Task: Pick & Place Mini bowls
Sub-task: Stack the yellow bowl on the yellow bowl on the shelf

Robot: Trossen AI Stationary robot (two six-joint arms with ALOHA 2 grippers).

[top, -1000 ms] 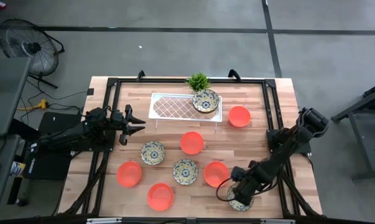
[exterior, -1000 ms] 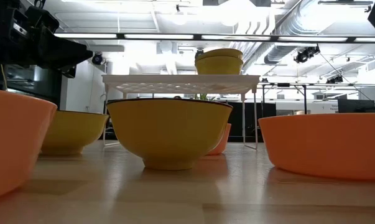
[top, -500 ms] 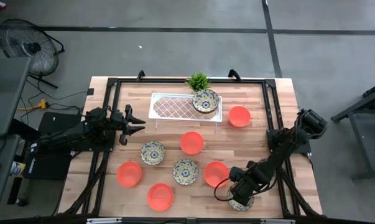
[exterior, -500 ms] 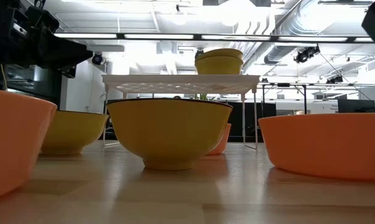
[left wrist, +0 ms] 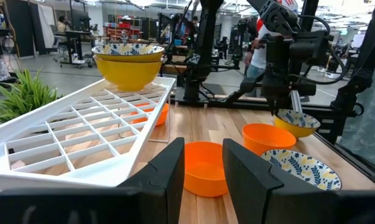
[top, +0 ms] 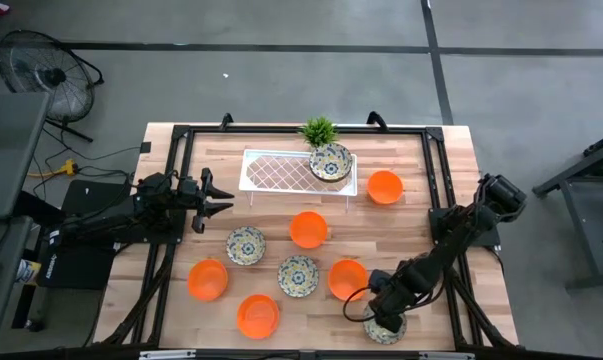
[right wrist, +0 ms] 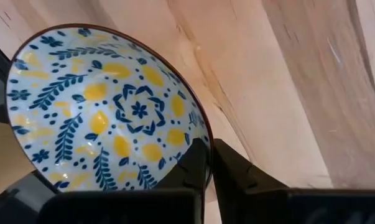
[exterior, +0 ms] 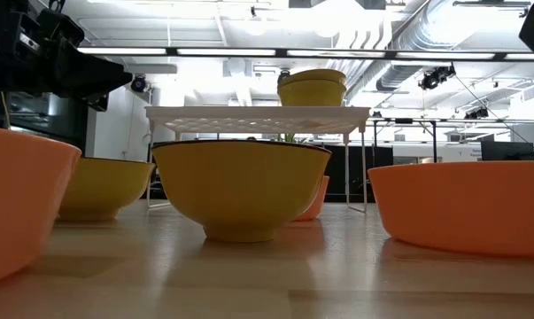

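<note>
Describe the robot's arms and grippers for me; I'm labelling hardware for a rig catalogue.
Both arms are dark, nearly black, built of jointed segments with chunky housings. The left gripper ends in two slim dark fingers. The right gripper has two flat, dark, angular fingers. A thin black cable loops beside the right arm's wrist. No markings show.

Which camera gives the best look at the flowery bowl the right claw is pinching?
The right wrist view: the floral bowl fills it, the right claw shut on its rim. The high view shows it mostly hidden under the arm; the left wrist view shows it far off; the low view doesn't show it.

R gripper (top: pixel 383 316) fingers now shut on floral bowl (right wrist: pixel 103 106) rim.
</note>
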